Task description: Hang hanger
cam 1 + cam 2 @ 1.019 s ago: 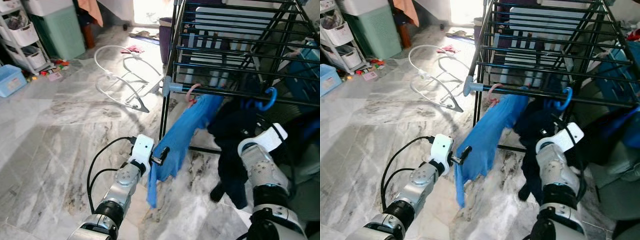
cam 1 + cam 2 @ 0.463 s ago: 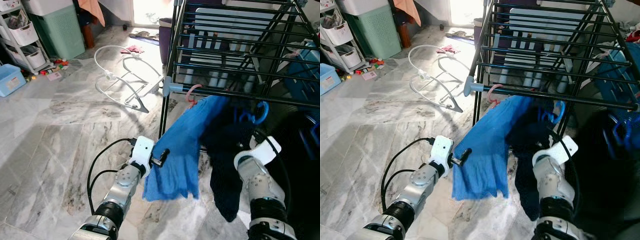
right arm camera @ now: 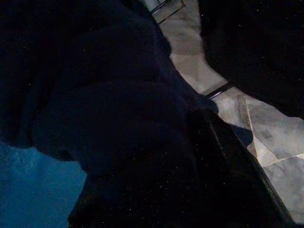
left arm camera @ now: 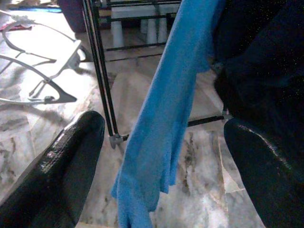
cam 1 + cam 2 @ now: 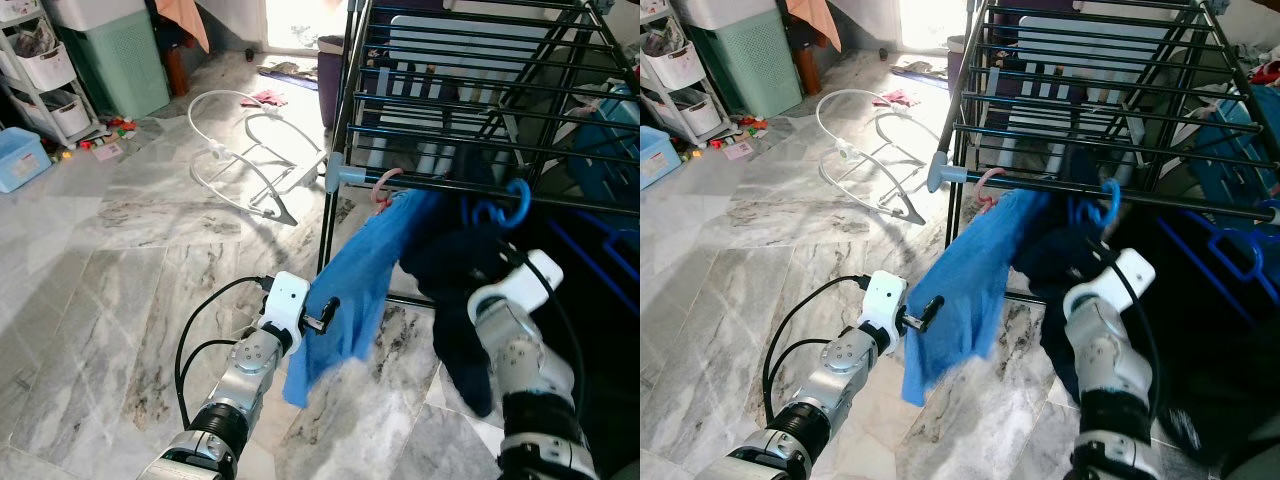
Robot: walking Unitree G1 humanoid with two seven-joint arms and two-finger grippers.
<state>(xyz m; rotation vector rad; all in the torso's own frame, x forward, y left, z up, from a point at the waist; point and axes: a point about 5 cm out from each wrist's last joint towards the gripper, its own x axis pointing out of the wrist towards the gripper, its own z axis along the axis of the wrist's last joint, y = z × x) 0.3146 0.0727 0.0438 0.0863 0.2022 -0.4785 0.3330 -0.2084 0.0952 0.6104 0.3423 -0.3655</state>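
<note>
We see a black metal drying rack point(image 5: 470, 90) on a grey-veined marble floor point(image 5: 110, 270), with a blue plastic hanger point(image 5: 500, 205) held up at its front rail, hook curling up in front of the bar and its body dropping down behind a dark navy garment point(image 5: 460, 290). Hanger's long axis is hard to read, most of it is buried in the cloth. A bright blue cloth point(image 5: 355, 290) hangs from the same rail off a pink hook point(image 5: 383, 185) and drapes long and narrow, slanting down toward the robot's left. The left gripper point(image 4: 156, 156) sits low beside the blue cloth's lower edge; its wrist view gives what the head views don't: two glossy black rounded fingers point(image 4: 66, 166) spread wide apart, with the cloth's frayed hem and the rack's thin leg between them, nothing clamped. The right gripper point(image 3: 209, 156) is up against the navy garment just under the hanger; its wrist view is nearly black, soft dark folds pressed close to the lens, a slice of marble at one side, and we cannot tell how its fingers stand. In the head views we see the right wrist's white housing point(image 5: 520, 285) against the fabric. Behind, a white wire frame point(image 5: 245, 150) lies on the floor near a green bin point(image 5: 120, 60).
</note>
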